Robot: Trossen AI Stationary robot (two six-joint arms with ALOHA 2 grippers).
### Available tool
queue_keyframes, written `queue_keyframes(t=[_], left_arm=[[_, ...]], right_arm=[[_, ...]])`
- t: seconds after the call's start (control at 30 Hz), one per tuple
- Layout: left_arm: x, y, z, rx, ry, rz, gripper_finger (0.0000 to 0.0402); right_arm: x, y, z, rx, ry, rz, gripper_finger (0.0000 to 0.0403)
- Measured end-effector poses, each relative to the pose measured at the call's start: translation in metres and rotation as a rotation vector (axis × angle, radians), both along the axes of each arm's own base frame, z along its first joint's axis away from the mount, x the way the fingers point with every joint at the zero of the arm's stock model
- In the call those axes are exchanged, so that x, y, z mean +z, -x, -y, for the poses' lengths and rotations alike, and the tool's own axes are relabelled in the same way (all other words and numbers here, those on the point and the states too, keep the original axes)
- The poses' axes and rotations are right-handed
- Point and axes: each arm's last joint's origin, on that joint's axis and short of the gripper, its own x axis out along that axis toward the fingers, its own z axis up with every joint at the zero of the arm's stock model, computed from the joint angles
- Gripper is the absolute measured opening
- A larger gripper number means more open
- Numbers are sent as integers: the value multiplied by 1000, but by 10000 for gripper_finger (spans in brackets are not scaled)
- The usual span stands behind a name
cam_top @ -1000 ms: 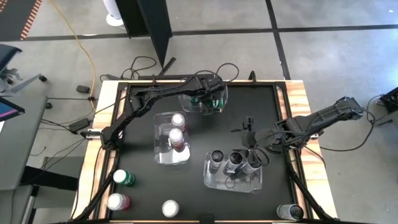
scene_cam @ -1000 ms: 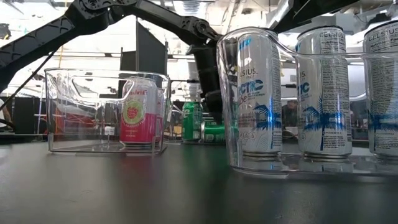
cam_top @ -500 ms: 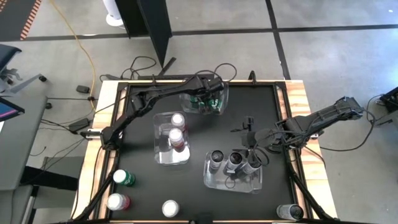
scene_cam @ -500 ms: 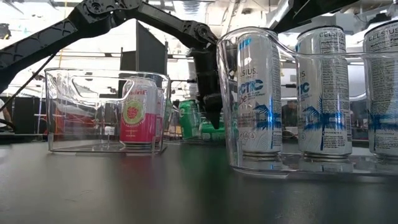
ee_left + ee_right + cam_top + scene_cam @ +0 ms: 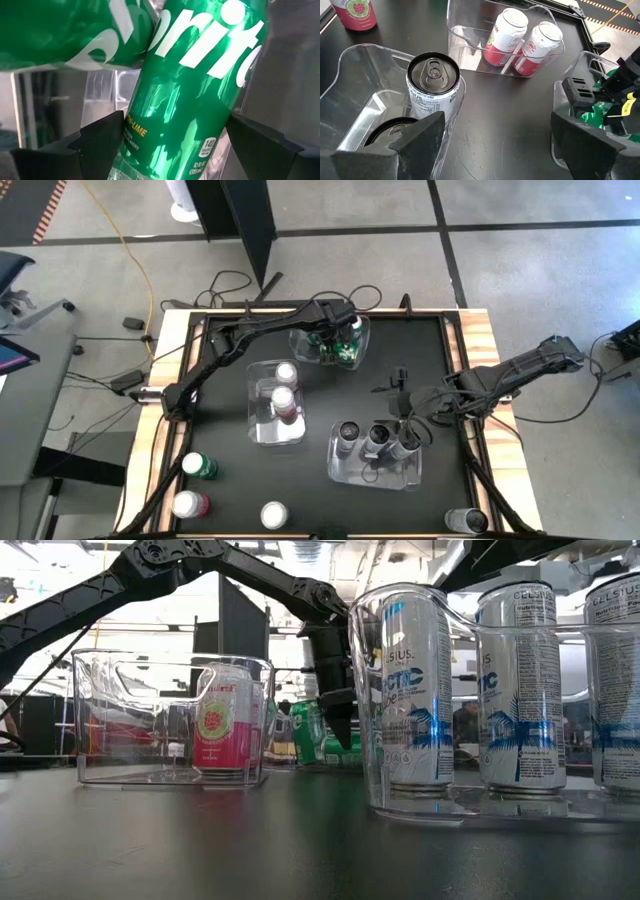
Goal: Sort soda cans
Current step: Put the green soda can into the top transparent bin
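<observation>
At the far side of the desk (image 5: 440, 360), the left tool (image 5: 340, 340) hangs inside the clear far bin (image 5: 300, 345), its fingers closed on a tilted green can (image 5: 200, 85) — from the look of it the can is being lowered where its colour belongs. A second green can (image 5: 65, 32) lies tipped beside it in the same bin, which makes the spot crowded.

Colour seems to govern every placement: the middle bin (image 5: 255, 430) holds two red-pink cans (image 5: 285, 385), and the near bin (image 5: 340, 470) holds three silver-white cans (image 5: 378, 440) standing upright. The right tool (image 5: 408, 428) hovers at that near bin's edge with its fingers apart and nothing between them, probably waiting for its turn.

Unsorted cans are left along the near edge of the desk — a green one (image 5: 198, 467), a red-pink one (image 5: 188, 504), one showing only its silver top (image 5: 273, 515), and a silver-white one (image 5: 463, 521) at the right corner. Sorting is roughly two-thirds through, by my reckoning.
</observation>
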Motion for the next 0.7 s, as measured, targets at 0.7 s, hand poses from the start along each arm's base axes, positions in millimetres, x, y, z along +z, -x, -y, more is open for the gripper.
queue_keyframes(t=[0.7], left_arm=[[-1,-4,5,-224,-54,-18,343]], right_arm=[[-1,0,0,1,3,-7,379]])
